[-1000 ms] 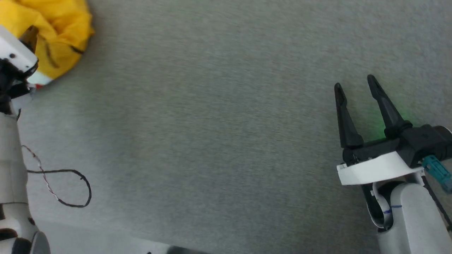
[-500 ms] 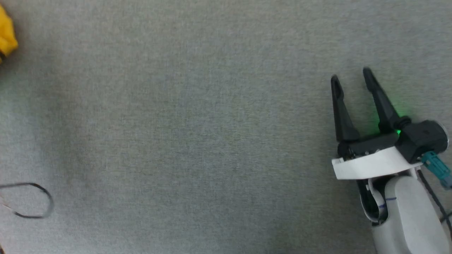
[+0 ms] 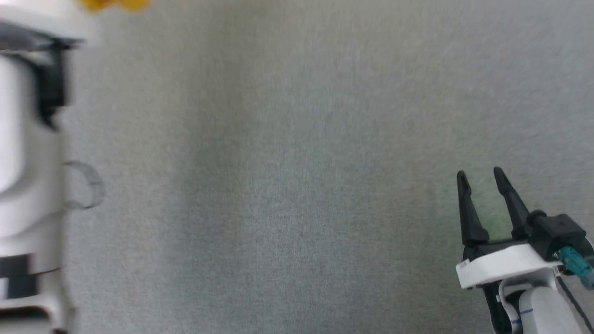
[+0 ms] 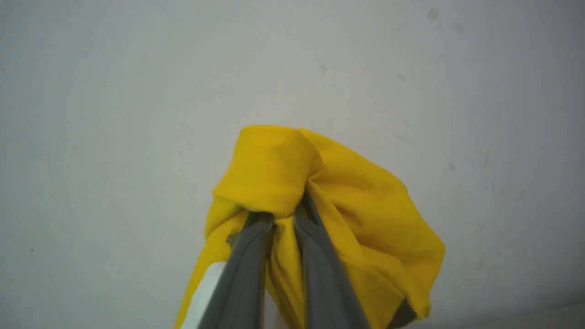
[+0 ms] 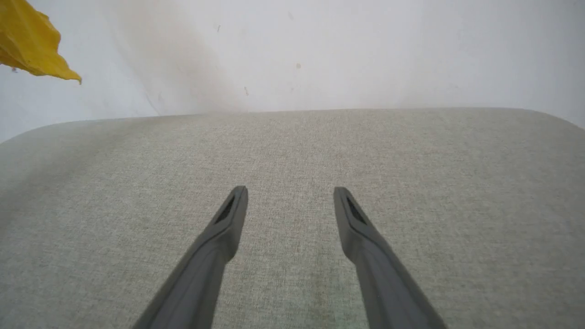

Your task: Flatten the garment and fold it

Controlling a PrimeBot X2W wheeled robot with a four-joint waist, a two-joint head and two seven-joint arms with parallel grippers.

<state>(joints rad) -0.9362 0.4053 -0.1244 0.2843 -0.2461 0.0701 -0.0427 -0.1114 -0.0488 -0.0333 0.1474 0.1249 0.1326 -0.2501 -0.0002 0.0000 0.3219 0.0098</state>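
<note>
The garment (image 4: 365, 205), bright yellow with a white patch low on it, hangs bunched in the left wrist view. My left gripper (image 4: 283, 214) is shut on a fold of it, with fabric wrapped over both fingertips. In the head view a yellow scrap of the garment (image 3: 113, 4) peeks in at the top left, above my blurred pale left arm (image 3: 28, 139). My right gripper (image 3: 480, 176) stands open at the lower right, nothing between its fingers. The right wrist view shows that gripper (image 5: 290, 192) open over the grey surface, with a corner of the garment (image 5: 27, 45) hanging at the top left.
A grey cloth-covered table (image 3: 297, 185) spreads across the head view. Its far edge (image 5: 292, 112) runs across the right wrist view, with a pale scuffed surface (image 5: 365, 45) beyond. A blurred thin cable loop (image 3: 88, 185) hangs beside my left arm.
The head camera has shifted. My left gripper has shut on the garment and carries it off the table. My right gripper stays open.
</note>
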